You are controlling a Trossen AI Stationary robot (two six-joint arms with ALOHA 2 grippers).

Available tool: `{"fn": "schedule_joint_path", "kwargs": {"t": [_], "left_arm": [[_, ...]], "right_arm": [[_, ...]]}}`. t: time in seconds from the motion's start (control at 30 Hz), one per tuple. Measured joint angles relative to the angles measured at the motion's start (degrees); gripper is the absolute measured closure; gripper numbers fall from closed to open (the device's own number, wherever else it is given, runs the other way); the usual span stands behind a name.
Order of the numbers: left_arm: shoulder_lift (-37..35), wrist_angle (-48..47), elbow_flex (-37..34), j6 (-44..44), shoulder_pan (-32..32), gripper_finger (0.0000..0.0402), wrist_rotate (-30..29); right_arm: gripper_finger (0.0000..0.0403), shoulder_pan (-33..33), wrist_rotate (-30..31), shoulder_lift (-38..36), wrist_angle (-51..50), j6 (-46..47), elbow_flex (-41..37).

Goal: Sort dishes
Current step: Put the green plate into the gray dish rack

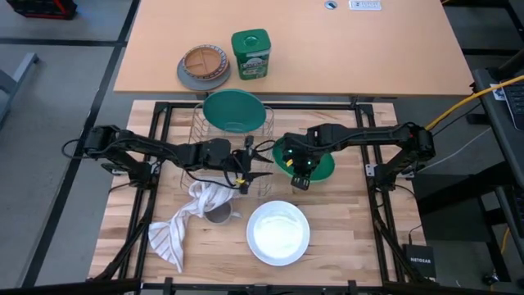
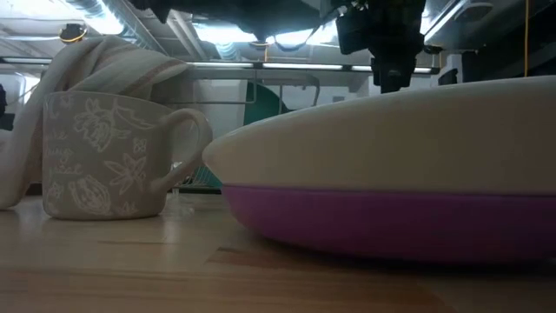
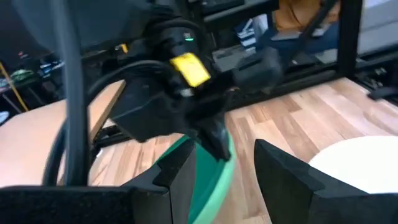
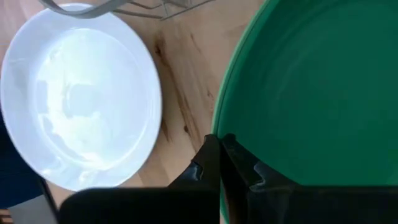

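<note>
Gripping: our right gripper (image 1: 300, 182), fingers pinched on the darker green round plastic plate (image 1: 315, 161) rim, beside the wire rack (image 1: 199, 127).
Waiting: our left gripper (image 1: 254, 164), fingers parted, empty.
Resting: white round plastic plate (image 1: 278, 233), on table.

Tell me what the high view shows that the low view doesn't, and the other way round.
Only the high view shows the teal plate in the wire rack, the right claw shut on the green plate's rim, and the left claw open by the rack. Only the low view shows the purple plate under the white plate and the mug's flower pattern. Both show the white plate, the mug and the rack.
</note>
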Motion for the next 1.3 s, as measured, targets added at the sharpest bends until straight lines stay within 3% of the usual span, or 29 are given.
{"fn": "schedule_joint_path", "kwargs": {"t": [0.1, 0.23, 0.4, 0.67, 1.07, 1.13, 1.3], "left_arm": [[1.39, 0.56, 0.0, -1.66, 0.76, 0.0249, 0.26], [3.21, 0.02, 0.0, -2.16, 0.99, 0.0249, 0.35], [4.75, 0.24, -0.02, -1.69, 0.45, 0.0249, 0.39], [5.06, 0.07, -0.02, -0.45, 0.45, 0.0249, 0.44], [5.06, 0.02, -0.02, -0.45, 0.45, 0.0249, 0.42], [5.06, 0.02, -0.02, -0.49, 0.45, 0.0249, 0.42], [5.06, 0.0, -0.02, -0.6, 0.45, 0.0249, 0.42]], "right_arm": [[0.0403, 0.0, -0.7, 0.0, -0.01, 0.0, 0.0], [0.0403, 0.09, 7.22, 0.3, -3.9, 0.98, -0.3], [0.0403, -0.06, 9.86, 0.6, -6.07, 3.07, -1.57], [0.0403, 0.0, 3.86, 0.55, -4.96, 3.75, -3.54], [0.0403, -0.06, 17.82, 0.55, -12.91, 8.94, -3.56], [0.0402, -0.06, 16.7, 0.55, -12.99, 9.32, -3.57], [0.0402, -0.05, 7.28, 0.55, -7.35, 5.08, -3.58]]}}
